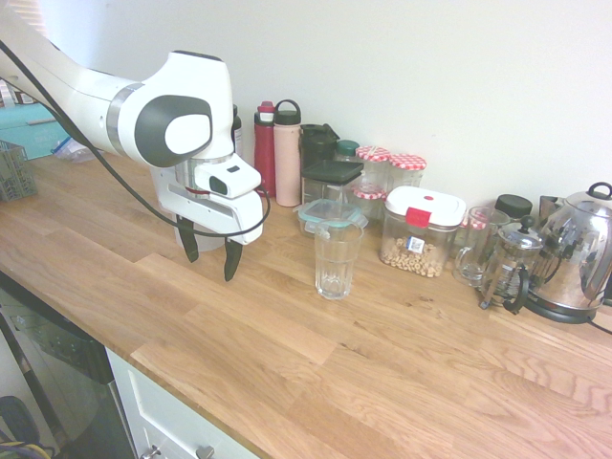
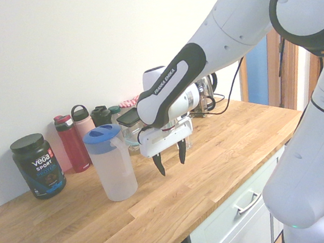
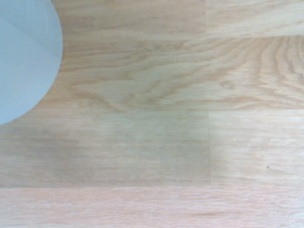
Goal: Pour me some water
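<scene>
Fingers [image 2: 159, 164] spread wide and empty, pointing straight down at the counter [image 1: 402, 373]; I read the gripper [image 1: 210, 251] as hovering over bare wood, touching nothing. From the second exterior view the jug [image 2: 112, 163] stands upright just beside the gripper, on the side away from the glass, apart from it. In the wrist view only a curved pale-blue edge of the jug shows at one corner; the rest is wood grain.

The glass [image 1: 337, 258] stands upright on the counter, on the other side of the gripper from the jug, in front of the jars and canister by the wall. It looks empty, though I can't be sure with clear water.

My read on handling: the jug is frosted plastic with a blue lid, tall and fairly wide. I can't tell how full it is through the frosting, so I plan for weight and for the load shifting as it tilts. Smooth plastic walls may flex and slip under the pads. The body looks about as wide as my opening, so I would rather take the handle or a narrower part. I can't make out the handle clearly from here, so I need its side before I commit. The glass is fragile and light; a knock from the jug's lip could tip it.
</scene>
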`<state>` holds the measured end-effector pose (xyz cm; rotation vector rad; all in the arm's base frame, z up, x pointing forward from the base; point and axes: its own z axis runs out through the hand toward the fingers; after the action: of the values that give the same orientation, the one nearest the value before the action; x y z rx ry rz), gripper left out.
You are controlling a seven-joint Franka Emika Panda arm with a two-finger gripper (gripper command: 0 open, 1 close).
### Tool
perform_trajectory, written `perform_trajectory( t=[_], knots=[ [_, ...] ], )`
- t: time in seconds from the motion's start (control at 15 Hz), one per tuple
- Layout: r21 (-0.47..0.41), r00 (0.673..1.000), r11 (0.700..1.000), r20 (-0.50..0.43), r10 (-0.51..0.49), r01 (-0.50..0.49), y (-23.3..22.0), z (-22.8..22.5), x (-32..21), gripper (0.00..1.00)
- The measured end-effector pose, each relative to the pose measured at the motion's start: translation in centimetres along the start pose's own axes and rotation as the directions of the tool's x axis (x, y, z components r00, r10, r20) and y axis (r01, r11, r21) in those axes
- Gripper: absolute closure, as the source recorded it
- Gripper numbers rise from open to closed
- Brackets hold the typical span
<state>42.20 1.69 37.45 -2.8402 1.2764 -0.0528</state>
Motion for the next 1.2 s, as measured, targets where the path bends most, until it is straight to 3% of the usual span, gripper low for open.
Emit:
perform_trajectory(
  t=[0.27, 0.73, 1.2],
  knots=[
    [0.02, 0.999, 0.999, -0.02, -0.031, 0.031, 0.1, -1.2, -0.5, 0.0],
    [0.146, 0.985, 0.981, -0.131, -0.109, 0.128, 1.7, -10.3, -7.8, 0.0],
    [0.227, 0.946, 0.937, -0.247, -0.209, 0.266, -2.5, -10.6, -14.2, 0.0]
  ],
)
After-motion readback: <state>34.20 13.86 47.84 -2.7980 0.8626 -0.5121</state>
